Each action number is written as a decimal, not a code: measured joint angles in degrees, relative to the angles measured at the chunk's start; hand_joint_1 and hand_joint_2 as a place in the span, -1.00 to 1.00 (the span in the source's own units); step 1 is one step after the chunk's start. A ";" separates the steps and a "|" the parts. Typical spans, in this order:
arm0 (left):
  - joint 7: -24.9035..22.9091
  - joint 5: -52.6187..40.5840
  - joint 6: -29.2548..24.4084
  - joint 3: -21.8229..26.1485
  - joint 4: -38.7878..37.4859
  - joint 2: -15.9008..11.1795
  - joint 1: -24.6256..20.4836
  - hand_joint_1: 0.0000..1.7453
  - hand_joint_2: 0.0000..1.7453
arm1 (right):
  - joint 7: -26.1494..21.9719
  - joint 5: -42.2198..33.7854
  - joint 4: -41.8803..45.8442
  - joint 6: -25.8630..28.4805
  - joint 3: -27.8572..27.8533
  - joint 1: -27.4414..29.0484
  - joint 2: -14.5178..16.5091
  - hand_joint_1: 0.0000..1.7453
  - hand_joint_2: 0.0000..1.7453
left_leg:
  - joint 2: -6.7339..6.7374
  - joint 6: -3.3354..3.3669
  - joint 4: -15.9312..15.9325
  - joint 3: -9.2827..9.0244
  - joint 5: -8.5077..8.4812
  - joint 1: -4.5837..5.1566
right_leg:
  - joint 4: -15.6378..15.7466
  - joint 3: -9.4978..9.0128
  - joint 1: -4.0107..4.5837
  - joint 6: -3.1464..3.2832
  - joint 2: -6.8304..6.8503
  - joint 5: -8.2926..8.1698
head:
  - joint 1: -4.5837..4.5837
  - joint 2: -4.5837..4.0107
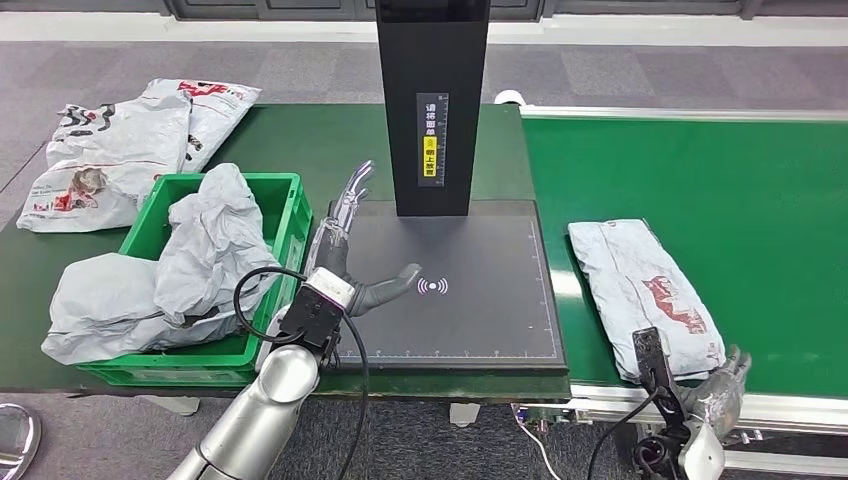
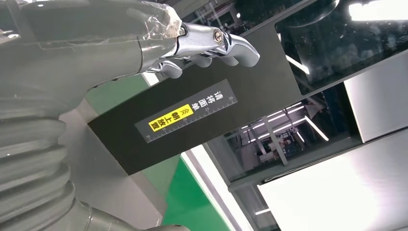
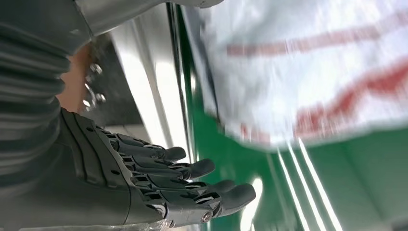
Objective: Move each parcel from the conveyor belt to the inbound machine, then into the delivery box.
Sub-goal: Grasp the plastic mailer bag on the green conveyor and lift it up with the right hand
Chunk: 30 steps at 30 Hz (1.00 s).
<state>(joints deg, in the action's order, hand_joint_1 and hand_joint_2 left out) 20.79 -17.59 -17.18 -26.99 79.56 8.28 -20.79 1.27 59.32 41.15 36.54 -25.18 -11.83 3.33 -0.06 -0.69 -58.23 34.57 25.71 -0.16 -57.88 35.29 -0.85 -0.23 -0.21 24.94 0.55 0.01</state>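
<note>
Right hand (image 1: 722, 392) sits low at the conveyor belt's (image 1: 760, 170) near edge, fingers (image 3: 192, 169) straight and apart, holding nothing, just short of the white parcel (image 1: 645, 290) lying flat on the green belt. Left hand (image 1: 345, 255) rests open and empty over the black scanner pad's (image 1: 480, 310) left side, beside the green crate (image 1: 275, 205) already stuffed with parcels. Judged step: starting the pick-up of the next belt parcel. Next move calls for reaching over the belt's metal rail and closing on the parcel's near end. Pad surface offers open room; the scanner post (image 1: 432, 105) stands at its back edge.
</note>
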 joint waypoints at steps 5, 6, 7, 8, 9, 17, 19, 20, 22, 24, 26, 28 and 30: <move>0.16 0.00 0.00 0.00 0.15 -0.37 0.03 -1.00 1.00 | -0.55 -2.41 -9.24 -4.64 -0.72 -4.40 -1.99 -1.00 1.00 | -0.01 0.01 -0.01 0.00 -0.02 0.00 | 0.00 -0.01 -0.01 -0.01 0.04 -0.01 | 0.00 0.00; 0.17 0.00 0.00 0.00 0.15 -0.44 0.03 -1.00 1.00 | -0.36 -2.39 -10.39 -4.79 -0.72 -4.98 -2.23 -1.00 1.00 | -0.01 0.01 -0.01 0.00 -0.02 0.00 | 0.00 -0.02 -0.01 -0.01 0.04 -0.01 | 0.00 0.00; 0.17 0.00 0.00 0.00 0.15 -0.46 0.03 -1.00 1.00 | -0.28 -2.38 -10.96 -4.82 -0.72 -5.25 -2.38 -1.00 1.00 | -0.01 0.01 -0.01 0.00 -0.02 0.00 | 0.00 -0.02 -0.01 -0.01 0.04 -0.01 | 0.00 0.00; 0.17 0.00 0.00 0.00 0.15 -0.49 0.03 -1.00 1.00 | -0.23 -2.34 -11.45 -4.83 -0.72 -5.48 -2.48 -1.00 1.00 | -0.01 0.01 -0.01 0.00 -0.02 0.00 | 0.00 -0.02 -0.01 -0.01 0.04 -0.01 | 0.00 0.00; 0.17 0.00 0.00 0.00 0.15 -0.52 0.03 -1.00 1.00 | -0.10 -2.22 -11.93 -4.88 -0.72 -5.69 -2.57 -1.00 1.00 | -0.01 0.01 -0.01 0.00 -0.02 0.00 | 0.00 -0.02 -0.01 -0.01 0.04 -0.01 | 0.00 0.00; 0.17 0.00 0.00 0.00 0.15 -0.60 0.02 -1.00 1.00 | 2.16 -0.98 -15.72 -8.77 -0.72 -8.19 -3.27 -0.49 1.00 | -0.01 0.01 -0.01 -0.02 -0.02 0.00 | 0.00 -0.03 -0.01 -0.02 0.03 -0.01 | 0.00 0.00; 0.17 0.00 0.00 0.00 0.15 -0.62 0.02 -1.00 1.00 | 1.65 -1.39 -16.42 -10.11 -0.72 -8.70 -3.37 0.51 1.00 | 0.00 0.02 -0.01 -0.03 -0.02 0.00 | 0.00 -0.04 -0.01 -0.03 0.02 -0.02 | 0.00 0.00; 0.17 0.00 0.00 0.00 0.15 -0.63 0.02 -1.00 1.00 | 1.49 -1.54 -16.72 -10.54 -0.72 -8.91 -3.39 1.00 1.00 | 0.00 0.02 -0.01 -0.03 -0.02 0.00 | 0.00 -0.04 -0.01 -0.04 0.01 -0.03 | 0.00 -0.01; 0.17 0.00 0.00 0.00 0.15 -0.67 0.02 -1.00 1.00 | 1.38 -1.71 -17.25 -11.03 -0.72 -9.27 -3.41 1.00 1.00 | 0.00 0.02 -0.01 -0.04 -0.02 0.00 | 0.00 -0.06 -0.01 -0.06 0.01 -0.04 | 0.00 -0.01; 0.17 0.00 0.00 0.00 0.15 -0.74 0.02 -1.00 1.00 | 1.31 -1.77 -17.59 -11.15 -0.72 -9.56 -3.43 1.00 1.00 | 0.01 0.03 -0.02 -0.07 -0.03 0.00 | 0.00 -0.09 -0.01 -0.08 0.01 -0.06 | 0.00 0.00; 0.18 -0.01 0.00 0.00 0.17 -0.82 0.02 -1.00 1.00 | 1.09 -1.86 -17.80 -11.14 -0.72 -9.92 -3.49 1.00 1.00 | 0.06 0.03 -0.03 -0.10 -0.03 0.00 | 0.00 -0.11 -0.01 -0.10 -0.02 -0.08 | 0.00 0.00; 0.20 -0.13 0.00 0.00 0.30 -0.89 0.02 -1.00 1.00 | 0.81 -2.06 -17.98 -11.04 -0.72 -10.25 -3.62 1.00 1.00 | 0.10 0.04 -0.06 -0.12 -0.03 0.00 | 0.00 -0.12 -0.01 -0.12 -0.05 -0.09 | 0.00 -0.01; 0.24 -0.31 0.00 0.00 0.46 -0.95 0.03 -1.00 1.00 | 0.53 -2.27 -18.08 -10.88 -0.72 -10.49 -3.72 1.00 1.00 | 0.10 0.04 -0.08 -0.13 -0.02 0.00 | 0.00 -0.14 -0.01 -0.13 -0.05 -0.11 | 0.00 -0.01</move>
<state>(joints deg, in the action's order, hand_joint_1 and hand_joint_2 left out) 21.03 -17.91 -17.18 -26.99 80.02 7.34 -20.77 1.80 57.05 23.07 25.66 -25.90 -22.31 -0.39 0.04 -0.65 -58.31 34.44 25.68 -0.16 -57.87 35.15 -0.86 -0.36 -0.26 24.83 0.55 0.01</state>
